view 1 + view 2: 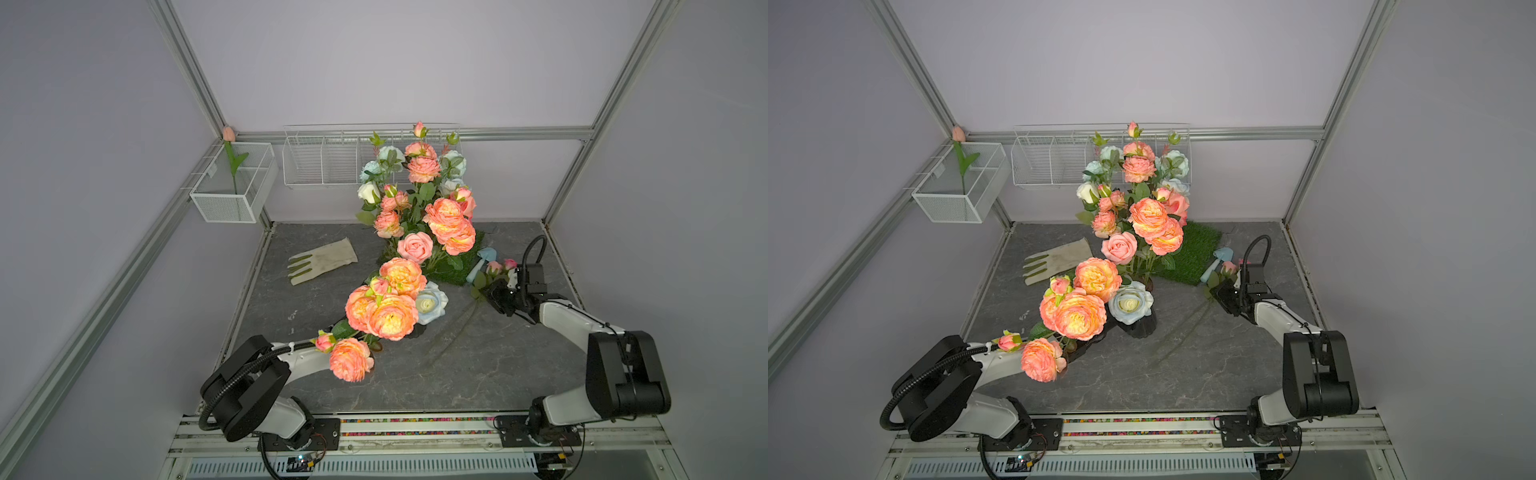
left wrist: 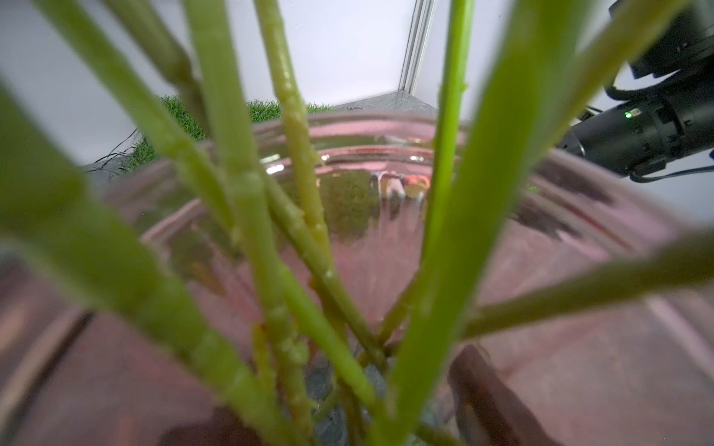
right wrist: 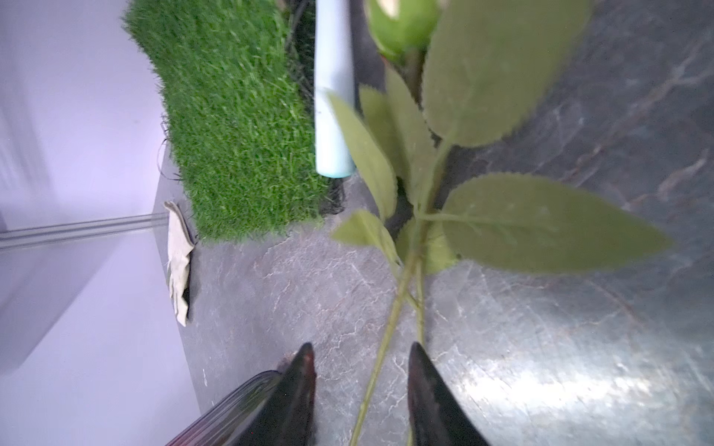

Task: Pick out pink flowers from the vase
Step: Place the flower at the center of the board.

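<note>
Right gripper [image 3: 361, 347] sits at the bottom of its wrist view with the jaws apart. The thin stem of a pink bud sprig [image 3: 388, 332] runs up between them, and as far as I can see neither side is pinching it. Above that the leaves fan out beside a pale blue handle [image 3: 334, 96] and the grass mat [image 3: 239, 116]. In a top view the buds [image 1: 500, 265] sit just upper left of that gripper, right-middle of the frame. Left gripper [image 1: 1086, 348] has its jaws wide apart, buried under blooms lower-centre and right up against the vase [image 1: 1138, 326]. Can't tell if it's actually clamping the glass. The other pink flowers [image 1: 446, 224] stand in the vase mid-frame, well apart from the right gripper, off to its left. My guess is these fake stems are light, wiry and a bit slick, with heads that tangle. I'd grab bare stem just above the rim, not the soft petals, and watch that the glass doesn't tip.
</note>
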You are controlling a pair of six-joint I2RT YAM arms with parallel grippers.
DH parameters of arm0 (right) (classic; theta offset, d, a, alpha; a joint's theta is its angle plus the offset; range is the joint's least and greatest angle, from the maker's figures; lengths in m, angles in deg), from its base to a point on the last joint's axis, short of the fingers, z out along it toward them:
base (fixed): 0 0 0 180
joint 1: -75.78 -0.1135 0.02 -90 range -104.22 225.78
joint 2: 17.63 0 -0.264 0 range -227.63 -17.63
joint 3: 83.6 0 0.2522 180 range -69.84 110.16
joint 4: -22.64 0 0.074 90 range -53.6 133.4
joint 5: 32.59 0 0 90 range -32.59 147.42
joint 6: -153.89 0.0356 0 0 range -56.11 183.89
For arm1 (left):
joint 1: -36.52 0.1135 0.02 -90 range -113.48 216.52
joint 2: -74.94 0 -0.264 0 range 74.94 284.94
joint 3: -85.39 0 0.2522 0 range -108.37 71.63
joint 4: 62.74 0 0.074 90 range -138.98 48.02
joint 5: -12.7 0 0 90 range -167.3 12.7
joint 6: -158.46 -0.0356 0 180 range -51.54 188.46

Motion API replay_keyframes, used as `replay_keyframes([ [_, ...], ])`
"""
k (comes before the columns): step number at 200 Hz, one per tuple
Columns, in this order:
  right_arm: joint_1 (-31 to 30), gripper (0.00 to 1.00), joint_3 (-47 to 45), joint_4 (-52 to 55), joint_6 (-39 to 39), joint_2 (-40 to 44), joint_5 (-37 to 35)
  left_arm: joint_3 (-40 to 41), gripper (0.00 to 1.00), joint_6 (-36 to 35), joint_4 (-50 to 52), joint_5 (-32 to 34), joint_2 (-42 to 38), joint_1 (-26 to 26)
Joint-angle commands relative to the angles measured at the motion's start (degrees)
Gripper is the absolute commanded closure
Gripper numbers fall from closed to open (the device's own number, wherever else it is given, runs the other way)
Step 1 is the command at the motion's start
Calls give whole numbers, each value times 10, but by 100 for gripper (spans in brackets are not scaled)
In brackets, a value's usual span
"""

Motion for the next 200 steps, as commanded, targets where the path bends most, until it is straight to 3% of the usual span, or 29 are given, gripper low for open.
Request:
replay_keyframes([
  [1, -14, 53, -7, -23, -6, 24, -19, 13, 100, -5, 109, 10, 24, 6],
  [35, -64, 53, 15, -6, -102, 114, -42, 12, 100, -6, 111, 7, 22, 6],
  [94, -219, 55, 58, -60, -264, 197, 80, 12, 100, -5, 113, 1, 26, 6],
  [134, -278, 54, 92, -60, -296, 186, 95, 12, 100, -5, 112, -1, 26, 6],
  [200, -306, 55, 131, -96, -292, 141, 76, 12, 100, -2, 112, -2, 26, 6],
])
